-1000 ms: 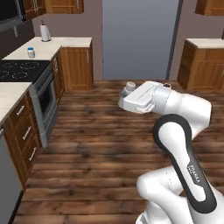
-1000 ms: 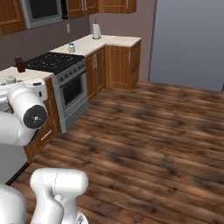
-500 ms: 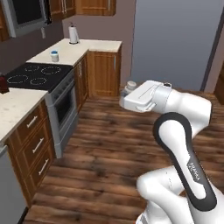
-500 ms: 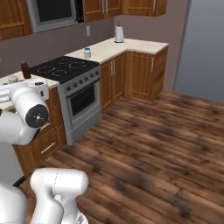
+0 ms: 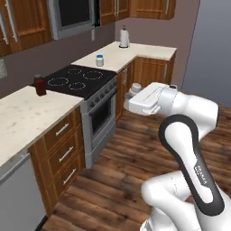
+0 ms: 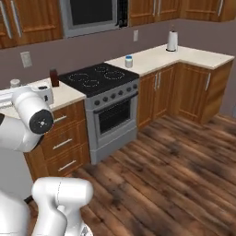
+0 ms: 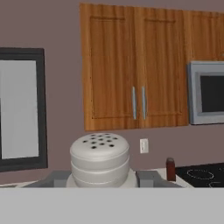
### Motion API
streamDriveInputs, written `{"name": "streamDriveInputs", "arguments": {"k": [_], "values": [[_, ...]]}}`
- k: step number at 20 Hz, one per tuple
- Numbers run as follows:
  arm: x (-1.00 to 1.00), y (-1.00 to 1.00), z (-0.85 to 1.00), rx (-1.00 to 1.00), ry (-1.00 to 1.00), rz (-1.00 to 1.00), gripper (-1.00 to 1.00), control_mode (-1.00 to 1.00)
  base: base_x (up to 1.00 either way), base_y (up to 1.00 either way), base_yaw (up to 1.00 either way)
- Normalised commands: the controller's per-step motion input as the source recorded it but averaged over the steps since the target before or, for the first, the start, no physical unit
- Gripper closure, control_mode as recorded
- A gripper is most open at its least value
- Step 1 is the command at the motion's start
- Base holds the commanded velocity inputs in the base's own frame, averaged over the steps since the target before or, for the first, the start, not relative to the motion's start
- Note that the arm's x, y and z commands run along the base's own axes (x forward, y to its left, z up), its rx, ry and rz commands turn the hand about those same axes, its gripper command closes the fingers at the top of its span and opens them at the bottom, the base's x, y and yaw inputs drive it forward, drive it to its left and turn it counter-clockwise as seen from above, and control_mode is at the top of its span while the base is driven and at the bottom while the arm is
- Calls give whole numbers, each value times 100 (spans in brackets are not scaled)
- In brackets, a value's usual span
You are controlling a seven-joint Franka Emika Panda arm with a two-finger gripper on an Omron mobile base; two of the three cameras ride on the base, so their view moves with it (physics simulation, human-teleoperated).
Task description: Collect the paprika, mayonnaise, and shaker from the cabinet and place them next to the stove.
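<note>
In the left base view the paprika [image 5: 39,85] stands at 9 o'clock of the stove [image 5: 76,80], the mayonnaise [image 5: 99,60] at its 1 o'clock. The gripper [image 5: 136,94] is well apart at 3 o'clock, fingers closed on the shaker [image 7: 99,159] – upright, holes up. Free counter [image 5: 27,115] lies left of the paprika. Vs. earlier frames the whole view has swung – the base turned twd. the stove, now nearer.

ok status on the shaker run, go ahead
Gripper shut on the shaker, held level. Paprika and mayonnaise already on counters either side of the stove. Nothing between arm and counter.
</note>
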Motion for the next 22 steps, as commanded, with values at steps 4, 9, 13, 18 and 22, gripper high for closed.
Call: {"name": "streamDriveInputs", "arguments": {"k": [4,9,13,18,22], "values": [[0,0,0,0,0,0,100,100,99,-20,44],[0,0,0,0,0,0,100,100,98,-25,45],[0,0,0,0,0,0,100,100,81,-17,46],[0,0,0,0,0,0,100,100,68,-18,48],[0,0,0,0,0,0,100,100,73,-32,47]]}}
